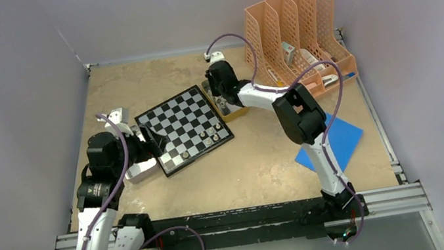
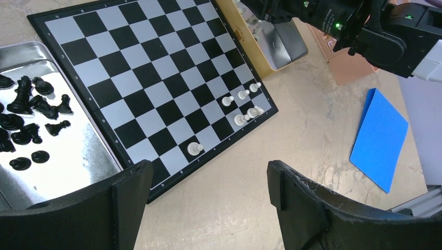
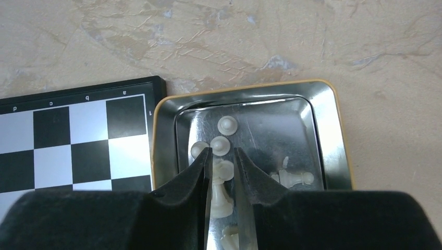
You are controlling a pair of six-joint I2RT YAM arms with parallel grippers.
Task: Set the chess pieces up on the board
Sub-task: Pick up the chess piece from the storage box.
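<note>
The board (image 3: 78,140) has the letters a, b, c, d along its edge and a 1 at its corner. Just beside that corner, the right gripper (image 3: 222,156) straddles a pale chess piece (image 3: 221,195) in a metal tray (image 3: 323,130), the fingers partly hiding it. The left gripper (image 2: 208,174) hangs spread and empty over the board's opposite side.
</note>
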